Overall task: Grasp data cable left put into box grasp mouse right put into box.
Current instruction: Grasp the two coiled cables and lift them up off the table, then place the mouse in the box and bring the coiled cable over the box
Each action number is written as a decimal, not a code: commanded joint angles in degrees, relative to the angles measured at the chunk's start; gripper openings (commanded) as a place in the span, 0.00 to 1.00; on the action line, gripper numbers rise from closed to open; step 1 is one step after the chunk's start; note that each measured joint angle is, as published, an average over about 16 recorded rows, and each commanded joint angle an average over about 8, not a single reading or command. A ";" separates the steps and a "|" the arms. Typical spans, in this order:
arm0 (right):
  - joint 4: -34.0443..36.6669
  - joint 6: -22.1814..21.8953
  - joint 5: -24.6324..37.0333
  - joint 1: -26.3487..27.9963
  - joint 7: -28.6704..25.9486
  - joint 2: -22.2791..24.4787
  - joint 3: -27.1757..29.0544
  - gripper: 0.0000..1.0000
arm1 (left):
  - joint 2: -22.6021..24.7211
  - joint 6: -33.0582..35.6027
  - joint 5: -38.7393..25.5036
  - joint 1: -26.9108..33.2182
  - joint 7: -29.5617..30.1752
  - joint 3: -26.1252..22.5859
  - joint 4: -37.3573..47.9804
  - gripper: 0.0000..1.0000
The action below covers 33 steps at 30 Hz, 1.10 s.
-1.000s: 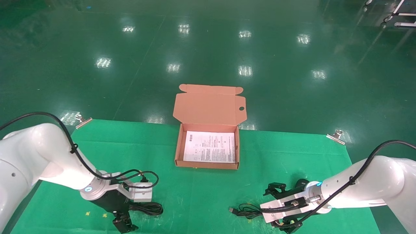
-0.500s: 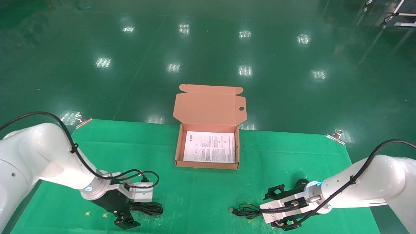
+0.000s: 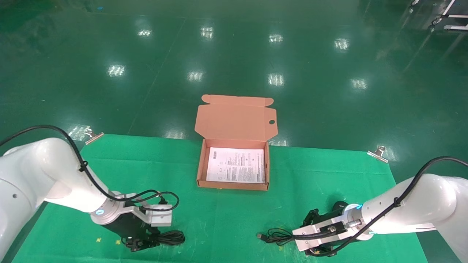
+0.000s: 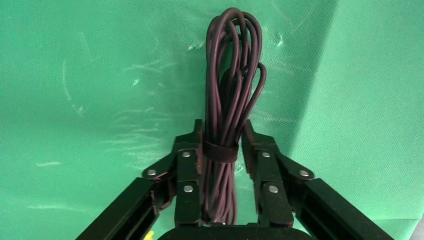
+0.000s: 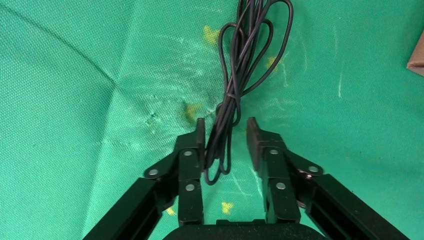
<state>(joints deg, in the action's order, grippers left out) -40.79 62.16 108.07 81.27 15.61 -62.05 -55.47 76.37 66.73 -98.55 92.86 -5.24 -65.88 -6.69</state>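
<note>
The data cable point(image 4: 231, 75), a strapped bundle of thick black loops, lies on the green cloth at the near left point(image 3: 170, 237). My left gripper point(image 4: 222, 131) is down on the cloth point(image 3: 140, 243), closing on the bundle at its strap. The mouse's thin black cord point(image 5: 240, 75) with its USB plug point(image 3: 260, 236) lies at the near right. My right gripper point(image 5: 226, 127) is closing, with the cord's end loop against one finger and a clear gap to the other. The mouse body is partly hidden. The open orange box point(image 3: 199, 171) stands mid-table with a printed sheet inside.
The box lid point(image 3: 236, 118) stands up at the far side. Metal clips point(image 3: 378, 152) point(image 3: 93, 137) hold the cloth at the table's far corners. Green cloth lies bare between both arms and the box. Beyond the table is a shiny green floor.
Both grippers have narrowed from wide open. The left fingers have come in onto the data cable bundle, and the right fingers have come in around the mouse cord. The arms have hardly shifted.
</note>
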 commanded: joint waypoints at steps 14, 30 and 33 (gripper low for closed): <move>-0.05 0.03 -0.06 0.04 0.00 0.03 0.00 0.00 | -0.03 0.03 -0.02 0.04 0.00 0.00 -0.08 0.00; 0.46 0.32 -9.16 11.73 -2.99 6.03 8.71 0.00 | -4.55 2.88 -4.08 13.00 0.53 -1.61 -15.29 0.00; 1.11 -0.29 -11.35 15.01 -2.33 5.29 10.64 0.00 | -5.52 2.03 -5.78 15.37 3.63 -1.95 -21.21 0.00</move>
<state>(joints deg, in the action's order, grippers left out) -39.14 61.94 96.97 96.01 13.46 -57.66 -45.22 70.96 68.20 -104.41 107.56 -0.88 -67.68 -27.90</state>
